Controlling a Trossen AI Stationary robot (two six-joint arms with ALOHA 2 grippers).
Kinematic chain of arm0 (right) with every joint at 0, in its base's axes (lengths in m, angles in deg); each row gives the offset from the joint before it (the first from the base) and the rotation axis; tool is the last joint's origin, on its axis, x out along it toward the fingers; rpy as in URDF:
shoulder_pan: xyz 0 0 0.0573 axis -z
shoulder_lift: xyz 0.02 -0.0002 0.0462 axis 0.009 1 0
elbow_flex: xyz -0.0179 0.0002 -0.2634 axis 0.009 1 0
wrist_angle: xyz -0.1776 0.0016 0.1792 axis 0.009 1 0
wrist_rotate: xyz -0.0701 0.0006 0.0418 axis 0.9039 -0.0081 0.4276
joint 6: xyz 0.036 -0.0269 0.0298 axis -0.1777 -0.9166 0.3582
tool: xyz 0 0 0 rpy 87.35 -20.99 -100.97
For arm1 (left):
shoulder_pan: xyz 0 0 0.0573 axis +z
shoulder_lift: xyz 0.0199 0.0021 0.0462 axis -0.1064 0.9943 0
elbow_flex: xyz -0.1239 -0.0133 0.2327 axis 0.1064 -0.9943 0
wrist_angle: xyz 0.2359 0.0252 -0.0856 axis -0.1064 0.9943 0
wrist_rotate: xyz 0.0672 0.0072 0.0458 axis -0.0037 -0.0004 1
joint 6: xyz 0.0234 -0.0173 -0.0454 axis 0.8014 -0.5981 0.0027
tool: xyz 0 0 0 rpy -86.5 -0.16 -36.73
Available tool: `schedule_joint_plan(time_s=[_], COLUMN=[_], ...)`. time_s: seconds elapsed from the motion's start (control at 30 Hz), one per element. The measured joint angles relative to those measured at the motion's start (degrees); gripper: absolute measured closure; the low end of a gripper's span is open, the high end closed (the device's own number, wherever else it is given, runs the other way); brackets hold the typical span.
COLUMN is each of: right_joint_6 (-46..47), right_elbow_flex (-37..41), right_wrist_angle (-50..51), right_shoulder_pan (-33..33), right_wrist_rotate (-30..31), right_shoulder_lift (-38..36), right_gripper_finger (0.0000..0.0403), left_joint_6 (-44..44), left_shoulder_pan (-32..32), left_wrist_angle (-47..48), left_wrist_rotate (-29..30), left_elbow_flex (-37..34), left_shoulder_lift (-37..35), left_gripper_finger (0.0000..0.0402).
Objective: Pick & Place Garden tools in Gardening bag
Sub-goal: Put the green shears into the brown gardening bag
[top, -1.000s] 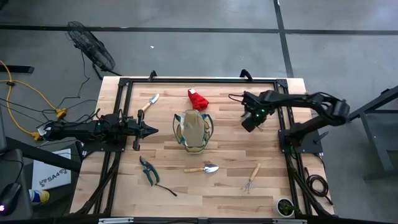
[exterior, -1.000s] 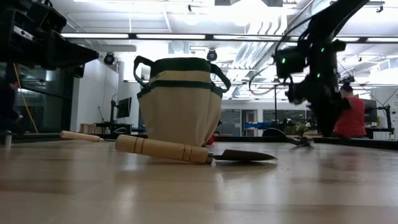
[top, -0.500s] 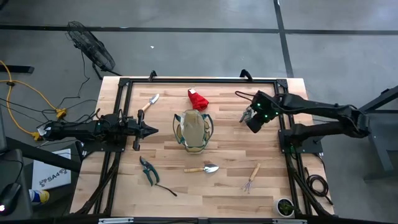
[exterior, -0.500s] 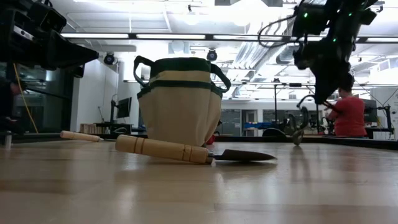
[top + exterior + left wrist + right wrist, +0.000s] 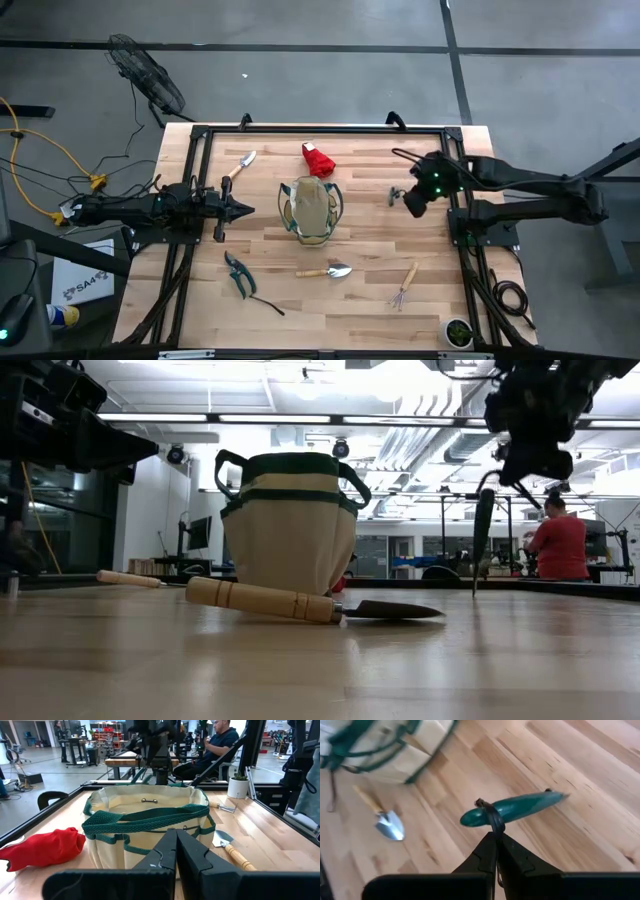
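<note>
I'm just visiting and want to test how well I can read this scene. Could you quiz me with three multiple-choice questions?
1. Where is the red cloth item?
A. On the table, beside the gardening bag
B. Inside the gardening bag
C. In a gripper

2. What colour is the hanging tool under the right gripper?
A. Red
B. Green
C. Yellow

3. How are the fingers of the left gripper?
A. Spread wide
B. Clamped on a trowel
C. Shut, holding nothing

Answers:
1 A: the high view shows it lying on the wood just outside the bag.
2 B: the right wrist view shows a green tool dangling by its cord from the shut fingers.
3 C: the left wrist view shows the two fingers pressed together with nothing between them.
</note>
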Motion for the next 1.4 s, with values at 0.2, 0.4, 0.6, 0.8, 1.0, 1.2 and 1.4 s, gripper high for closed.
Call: schedule_joint_plan(time_s=[0.2,0.4,0.6,0.8,1.0,1.2,1.4], right_joint_6=[0.0,-1.7,-4.2,-4.7,-4.7,-4.4,-4.2], right_elbow_flex=[-4.8,-10.7,-16.7,-24.4,-31.4,-37.3,-42.6], right_wrist_angle=[-0.1,0.1,0.9,2.1,3.0,3.1,3.1], right_shoulder_pan=[-2.6,-5.6,-9.4,-12.7,-16.1,-20.0,-23.3], right_wrist_rotate=[0.5,0.4,0.4,0.6,1.9,2.0,2.0], right_shoulder_lift=[-0.4,0.4,3.2,7.8,12.5,17.7,23.2], right_gripper_finger=[0.0399,0.0399,0.0399,0.0399,0.0399,0.0399,0.0399], left_joint_6=[0.0,0.0,0.0,0.0,0.0,0.0,0.0], left_shoulder_pan=[0.0,0.0,0.0,0.0,0.0,0.0,0.0], left_wrist_angle=[0.0,0.0,0.0,0.0,0.0,0.0,0.0], left_wrist_rotate=[0.0,0.0,0.0,0.0,0.0,0.0,0.0], left_elbow_flex=[0.0,0.0,0.0,0.0,0.0,0.0,0.0], left_shoulder_lift=[0.0,0.0,0.0,0.0,0.0,0.0,0.0], left_gripper_finger=[0.0401,0.0401,0.0401,0.0401,0.0401,0.0401,0.0401])
